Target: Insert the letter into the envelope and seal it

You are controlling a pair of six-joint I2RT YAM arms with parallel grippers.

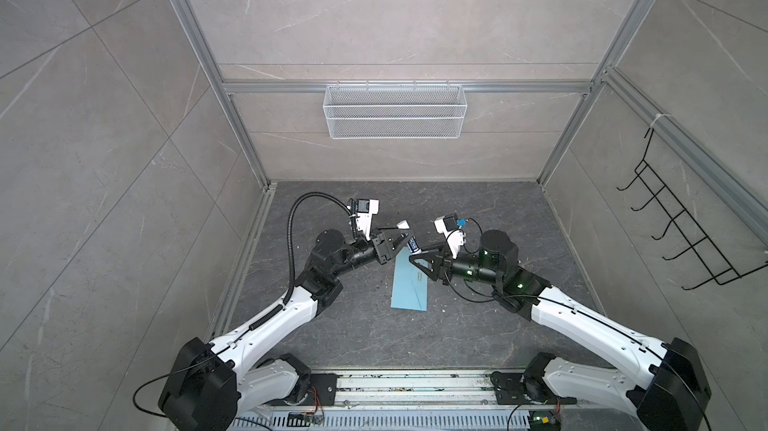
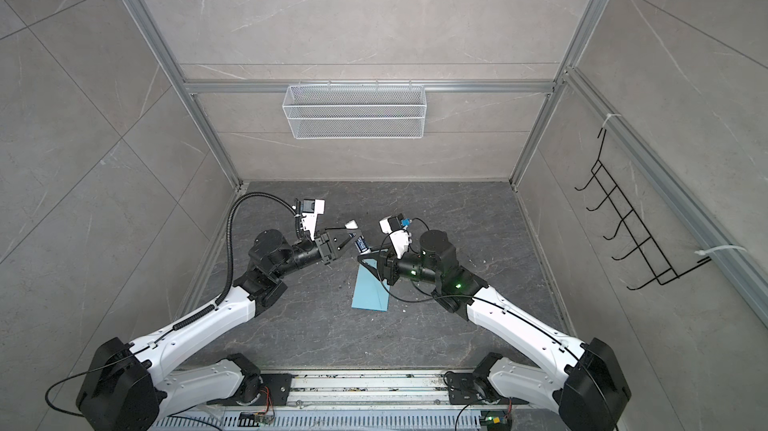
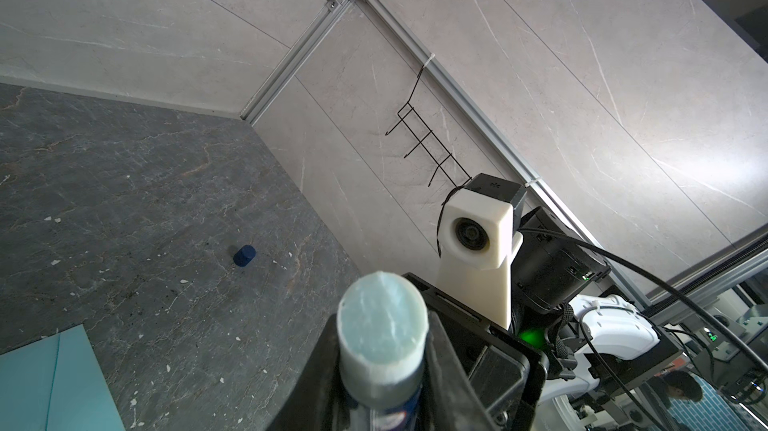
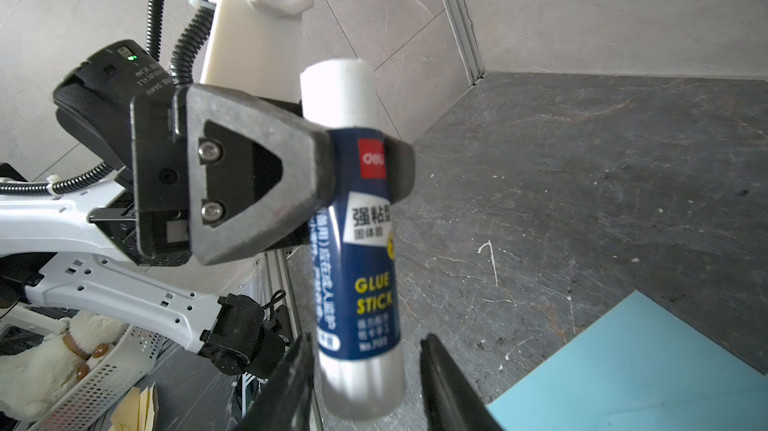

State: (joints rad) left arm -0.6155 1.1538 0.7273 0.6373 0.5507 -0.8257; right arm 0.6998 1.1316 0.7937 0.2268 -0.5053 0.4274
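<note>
The glue stick (image 4: 361, 283), dark blue with a white body and the words GLUE STICK on its label, is clamped around its upper part by the left gripper (image 4: 362, 160), whose two fingers are pressed against opposite sides of the tube. The stick is held almost upright, slightly tilted, with the bare pale glue end uppermost and no cap on it. The right gripper (image 4: 366, 341) is set around the lower end of the same stick; its jaws stand apart, and a gap can be seen between the tube and at least one finger, so no grip by this claw is shown. Both grippers are met above the middle of the tabletop (image 1: 478, 337), over the far end of the envelope (image 1: 409, 289). The envelope, plain light blue, is laid flat near the centre of the tabletop in both top views (image 2: 370, 291), with its long side running from the front edge towards the back edge at a slight slant and its far end hidden under the grippers. A small dark blue cap (image 3: 244, 255) is seen lying on the bare tabletop, well apart from the envelope.
</note>
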